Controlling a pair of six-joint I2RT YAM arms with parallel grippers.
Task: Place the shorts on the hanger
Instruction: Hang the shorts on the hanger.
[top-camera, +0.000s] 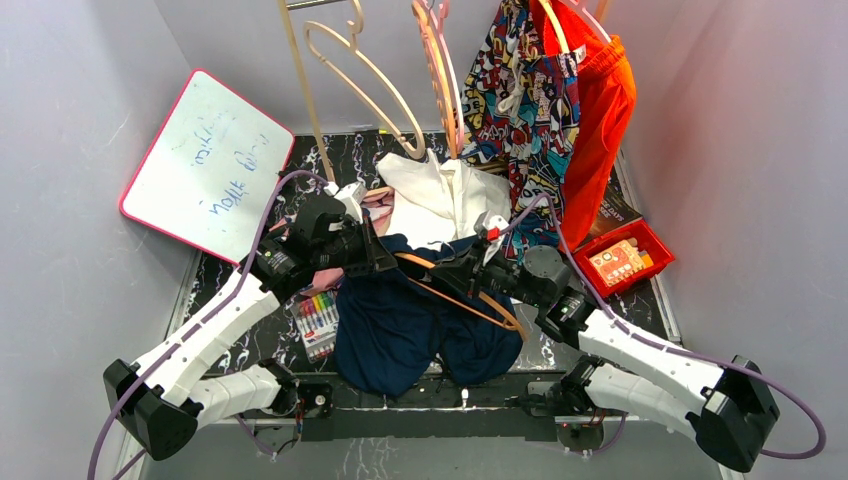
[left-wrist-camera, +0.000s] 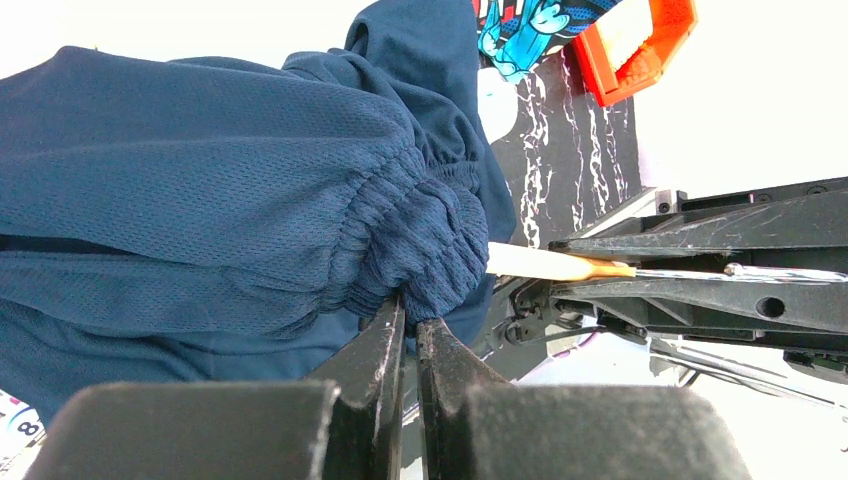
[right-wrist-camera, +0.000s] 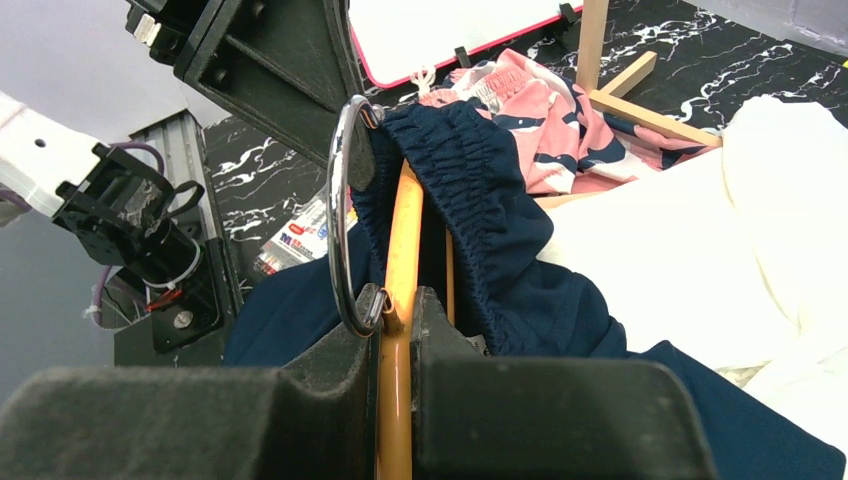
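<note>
The navy shorts (top-camera: 410, 330) lie heaped on the table between the arms. My left gripper (left-wrist-camera: 410, 318) is shut on the gathered elastic waistband (left-wrist-camera: 420, 230), lifting that edge. My right gripper (right-wrist-camera: 402, 305) is shut on the orange-tan hanger (right-wrist-camera: 402, 225), right by its metal hook (right-wrist-camera: 338, 200). One hanger arm runs inside the waistband (right-wrist-camera: 470, 180); its tip is hidden in the fabric in the left wrist view. In the top view the left gripper (top-camera: 385, 263) and the right gripper (top-camera: 447, 272) almost face each other over the shorts, and the hanger (top-camera: 470, 303) slants across the fabric.
A white garment (top-camera: 440, 195) and a pink patterned one (right-wrist-camera: 540, 100) lie behind the shorts. The whiteboard (top-camera: 205, 165) leans at the back left, a marker pack (top-camera: 317, 322) is beside the left arm, and a red bin (top-camera: 625, 258) sits right. Pale hangers (top-camera: 360, 70), comic-print shorts (top-camera: 520, 100) and orange shorts (top-camera: 600, 110) hang on the rack.
</note>
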